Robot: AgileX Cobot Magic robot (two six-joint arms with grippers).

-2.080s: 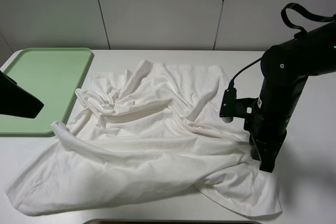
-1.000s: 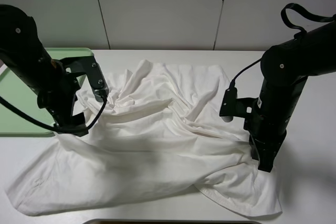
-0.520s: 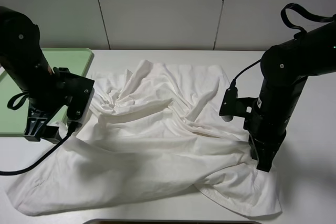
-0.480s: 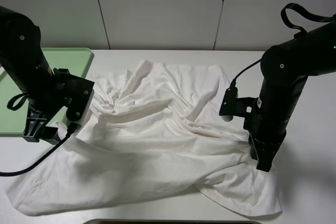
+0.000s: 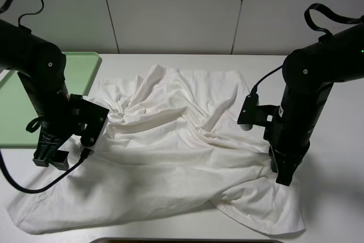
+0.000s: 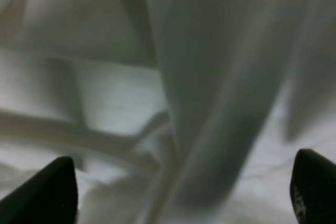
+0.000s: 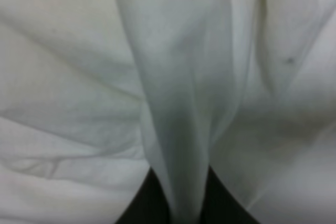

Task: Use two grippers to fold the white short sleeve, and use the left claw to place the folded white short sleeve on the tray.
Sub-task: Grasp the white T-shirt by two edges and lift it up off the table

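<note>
The white short sleeve (image 5: 170, 146) lies spread and wrinkled across the middle of the table. My left gripper (image 5: 50, 157) points down at its left edge, just in front of the pale green tray (image 5: 79, 66). In the left wrist view the left gripper (image 6: 181, 192) is open, its fingertips (image 6: 52, 192) wide apart with a fold of the shirt (image 6: 210, 103) between them. My right gripper (image 5: 283, 177) stands upright at the shirt's right side. The right wrist view shows the right gripper (image 7: 186, 208) shut on a raised ridge of the cloth (image 7: 178, 103).
The white table (image 5: 335, 197) shows bare to the right of the shirt. Pale wall panels (image 5: 170, 9) rise behind the table's far edge. A dark curved edge (image 5: 187, 241) sits at the front of the table.
My left arm has swung from beside the tray toward the table's front and now hangs over the shirt's left edge. The right arm keeps its pinch and has not moved.
</note>
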